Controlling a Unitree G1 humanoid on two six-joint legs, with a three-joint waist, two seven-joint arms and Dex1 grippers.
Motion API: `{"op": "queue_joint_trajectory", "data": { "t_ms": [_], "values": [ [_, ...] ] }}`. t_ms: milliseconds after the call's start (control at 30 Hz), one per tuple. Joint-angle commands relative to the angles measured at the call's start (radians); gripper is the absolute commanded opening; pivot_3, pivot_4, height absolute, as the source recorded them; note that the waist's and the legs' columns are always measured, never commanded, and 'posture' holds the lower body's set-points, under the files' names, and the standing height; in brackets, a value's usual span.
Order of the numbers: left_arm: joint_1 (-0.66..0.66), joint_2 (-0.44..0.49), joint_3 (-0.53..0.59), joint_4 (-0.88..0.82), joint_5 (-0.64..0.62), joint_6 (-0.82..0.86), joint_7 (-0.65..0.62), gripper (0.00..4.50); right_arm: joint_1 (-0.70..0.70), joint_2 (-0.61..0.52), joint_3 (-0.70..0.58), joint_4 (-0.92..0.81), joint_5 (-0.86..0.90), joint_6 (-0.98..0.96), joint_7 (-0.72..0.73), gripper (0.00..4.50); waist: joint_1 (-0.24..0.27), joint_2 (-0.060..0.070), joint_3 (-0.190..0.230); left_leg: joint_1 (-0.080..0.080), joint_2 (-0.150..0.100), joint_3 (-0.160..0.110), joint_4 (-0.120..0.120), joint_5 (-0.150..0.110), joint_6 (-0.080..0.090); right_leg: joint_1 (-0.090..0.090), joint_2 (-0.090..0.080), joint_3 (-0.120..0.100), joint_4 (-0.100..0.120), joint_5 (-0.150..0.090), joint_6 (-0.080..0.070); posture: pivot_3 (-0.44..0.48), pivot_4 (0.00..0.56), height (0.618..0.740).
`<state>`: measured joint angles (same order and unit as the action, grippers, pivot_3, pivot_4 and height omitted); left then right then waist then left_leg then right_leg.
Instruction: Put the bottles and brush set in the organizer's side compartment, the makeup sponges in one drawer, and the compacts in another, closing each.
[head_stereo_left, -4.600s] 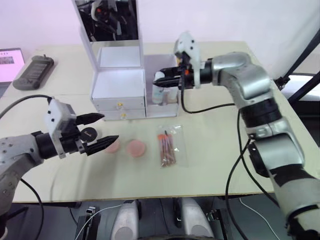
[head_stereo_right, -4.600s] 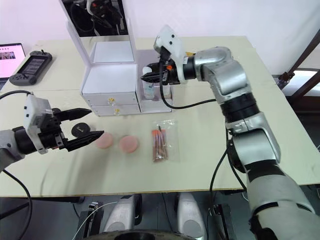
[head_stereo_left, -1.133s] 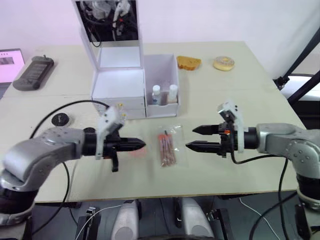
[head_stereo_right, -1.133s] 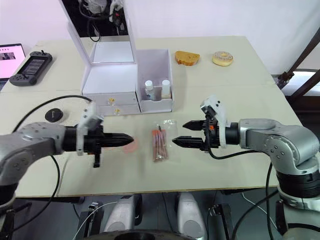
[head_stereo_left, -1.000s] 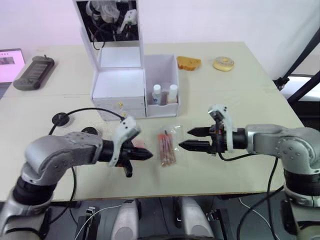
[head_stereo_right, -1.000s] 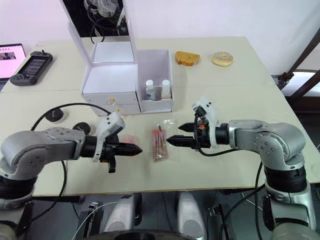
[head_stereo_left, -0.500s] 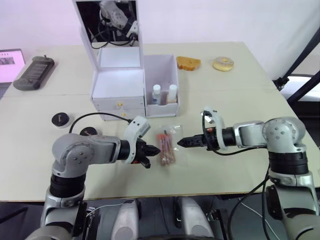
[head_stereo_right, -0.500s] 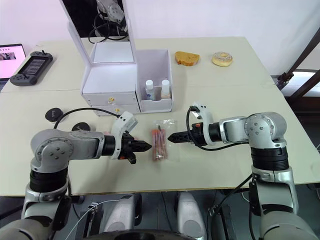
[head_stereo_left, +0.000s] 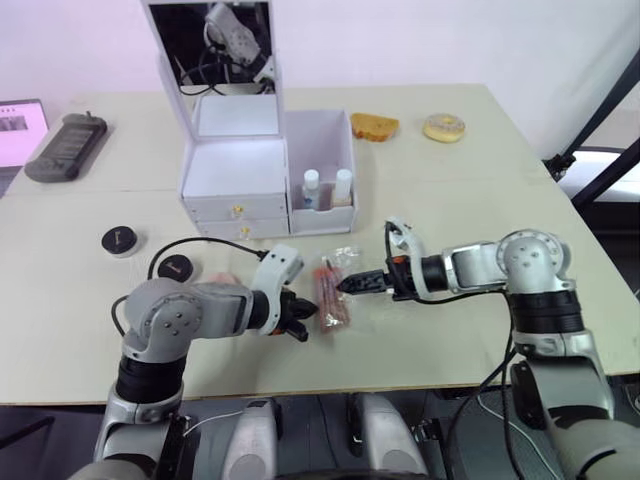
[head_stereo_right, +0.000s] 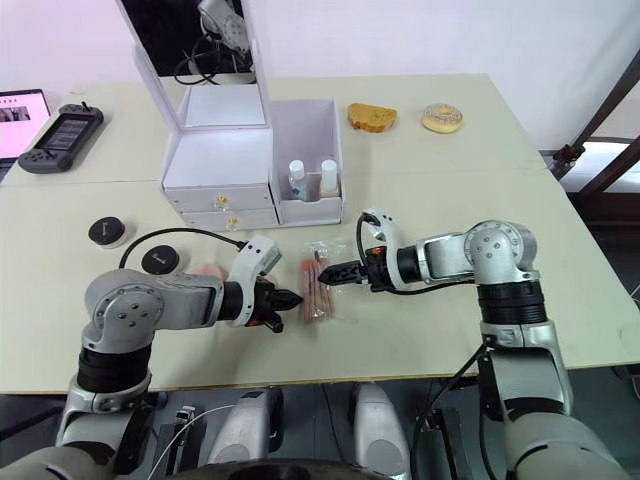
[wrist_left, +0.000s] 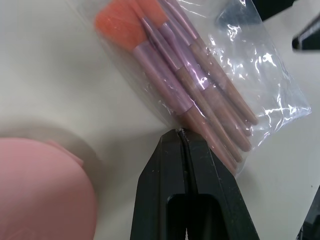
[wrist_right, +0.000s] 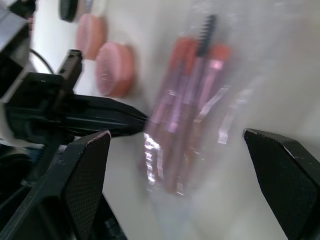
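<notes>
The brush set (head_stereo_left: 333, 292), pink brushes in a clear bag, lies on the table in front of the white organizer (head_stereo_left: 240, 165). Two bottles (head_stereo_left: 313, 186) stand in the organizer's side compartment (head_stereo_left: 322, 135). My left gripper (wrist_left: 179, 135) is shut, its tip against the bag's left edge. My right gripper (head_stereo_left: 347, 284) is open at the bag's right edge, and the right wrist view has the bag lying between its fingers (wrist_right: 82, 165). A pink makeup sponge (head_stereo_right: 207, 270) lies half hidden behind my left arm. Two black compacts (head_stereo_left: 120, 240) (head_stereo_left: 177, 268) sit further left.
The organizer's mirror lid (head_stereo_left: 215, 40) stands upright and both drawers look closed. A piece of bread (head_stereo_left: 375, 125) and a doughnut (head_stereo_left: 443, 127) lie at the back right. A handheld console (head_stereo_left: 65, 143) and a screen (head_stereo_left: 20, 115) are at the far left.
Both grippers have closed in on the brush set from either side. The left one, now shut, has reached the bag's edge, and the right one, now open, has reached its right side.
</notes>
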<state>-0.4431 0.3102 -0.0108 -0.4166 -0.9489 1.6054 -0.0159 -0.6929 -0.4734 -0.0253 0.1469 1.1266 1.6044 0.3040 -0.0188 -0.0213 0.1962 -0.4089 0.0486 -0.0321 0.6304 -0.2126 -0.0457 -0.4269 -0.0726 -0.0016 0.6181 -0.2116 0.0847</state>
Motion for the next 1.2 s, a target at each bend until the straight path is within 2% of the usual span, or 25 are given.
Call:
{"op": "queue_joint_trajectory", "data": {
  "t_ms": [33, 233, 400, 433, 500, 567, 633, 733, 867, 933, 1067, 1200],
  "values": [
    [0.016, -0.009, -0.022, 0.019, -0.002, 0.009, 0.034, 0.02, -0.004, 0.047, 0.026, 0.029, 0.028, 0.010, -0.007, 4.50, 0.001, 0.000, -0.001, 0.000, 0.000, 0.000, 0.000, 0.000, 0.000, 0.000, 0.000, 0.000, 0.000, 0.000, 0.000, 0.000, 0.150, 0.740],
    [0.009, 0.000, -0.029, 0.030, 0.002, 0.009, 0.062, 0.02, -0.017, 0.112, 0.002, 0.084, -0.021, 0.010, 0.016, 4.50, 0.000, 0.000, -0.002, 0.001, 0.000, 0.000, 0.000, 0.000, 0.000, 0.001, 0.000, 0.000, 0.000, 0.000, 0.000, 0.000, 0.150, 0.740],
    [0.014, 0.019, -0.029, 0.025, -0.012, 0.009, 0.063, 0.02, -0.041, 0.107, 0.067, 0.140, -0.119, -0.011, 0.109, 4.50, -0.002, 0.000, -0.004, 0.001, 0.000, -0.001, 0.000, 0.000, 0.000, 0.001, 0.001, 0.000, 0.000, 0.000, 0.000, 0.000, 0.150, 0.740],
    [0.016, 0.021, -0.028, 0.023, -0.015, 0.009, 0.064, 0.00, -0.046, 0.106, 0.073, 0.150, -0.135, -0.017, 0.127, 4.09, -0.003, 0.000, -0.004, 0.001, 0.000, -0.001, 0.000, 0.000, 0.000, 0.001, 0.001, 0.000, 0.000, 0.000, 0.000, 0.000, 0.150, 0.740],
    [0.016, 0.033, -0.033, 0.016, -0.016, 0.009, 0.058, 0.00, -0.053, 0.102, 0.087, 0.164, -0.166, -0.034, 0.161, 3.67, -0.003, 0.000, -0.004, 0.001, 0.000, -0.001, -0.001, 0.000, 0.000, 0.001, 0.001, 0.000, 0.000, 0.000, 0.000, 0.000, 0.150, 0.740],
    [0.012, 0.078, -0.058, 0.001, -0.019, 0.009, 0.045, 0.00, -0.047, 0.086, 0.115, 0.147, -0.195, -0.056, 0.205, 2.54, -0.004, 0.000, -0.004, 0.001, 0.001, -0.001, -0.001, 0.000, 0.000, 0.001, 0.001, 0.000, 0.000, 0.000, 0.000, 0.000, 0.150, 0.740],
    [0.016, 0.104, -0.047, -0.006, -0.029, 0.009, 0.039, 0.00, -0.038, 0.078, 0.123, 0.134, -0.215, -0.069, 0.236, 1.66, -0.006, 0.000, -0.004, 0.001, 0.001, -0.001, -0.002, 0.000, 0.000, 0.000, 0.002, 0.000, -0.001, 0.000, 0.000, 0.000, 0.150, 0.740],
    [0.028, 0.128, -0.020, -0.026, -0.064, 0.009, 0.024, 0.00, -0.030, 0.068, 0.117, 0.113, -0.227, -0.074, 0.277, 0.04, -0.009, 0.000, -0.004, 0.001, 0.001, -0.001, -0.002, 0.000, 0.000, 0.000, 0.002, 0.000, -0.002, 0.000, 0.000, 0.000, 0.150, 0.740],
    [0.039, 0.143, 0.039, -0.058, -0.138, 0.009, -0.014, 0.00, -0.023, 0.062, 0.081, 0.076, -0.227, -0.059, 0.298, 0.04, -0.011, 0.000, -0.004, 0.000, 0.001, -0.002, -0.002, 0.000, 0.000, 0.000, 0.002, 0.000, -0.002, -0.001, 0.000, 0.000, 0.150, 0.740],
    [0.045, 0.160, 0.103, -0.087, -0.193, 0.009, -0.044, 0.00, -0.016, 0.052, 0.050, 0.029, -0.205, -0.032, 0.307, 0.04, -0.012, 0.000, -0.003, 0.000, 0.001, -0.002, -0.002, 0.000, 0.000, -0.001, 0.002, 0.000, -0.002, 0.000, 0.000, 0.000, 0.150, 0.740],
    [0.079, 0.241, 0.225, -0.167, -0.344, 0.003, -0.105, 0.00, -0.003, -0.003, -0.012, -0.096, -0.126, 0.010, 0.321, 0.04, -0.012, 0.000, -0.002, -0.004, 0.001, -0.002, -0.002, 0.000, 0.000, -0.004, 0.002, 0.000, -0.002, 0.000, -0.001, 0.000, 0.150, 0.740],
    [0.177, 0.328, 0.373, -0.281, -0.529, -0.161, -0.141, 0.00, 0.003, -0.053, -0.125, -0.262, -0.039, 0.010, 0.328, 0.04, -0.013, 0.000, -0.002, -0.004, 0.001, -0.001, -0.004, -0.001, 0.000, -0.004, 0.001, 0.000, -0.005, 0.000, 0.000, 0.000, 0.150, 0.740]
  ]
}}
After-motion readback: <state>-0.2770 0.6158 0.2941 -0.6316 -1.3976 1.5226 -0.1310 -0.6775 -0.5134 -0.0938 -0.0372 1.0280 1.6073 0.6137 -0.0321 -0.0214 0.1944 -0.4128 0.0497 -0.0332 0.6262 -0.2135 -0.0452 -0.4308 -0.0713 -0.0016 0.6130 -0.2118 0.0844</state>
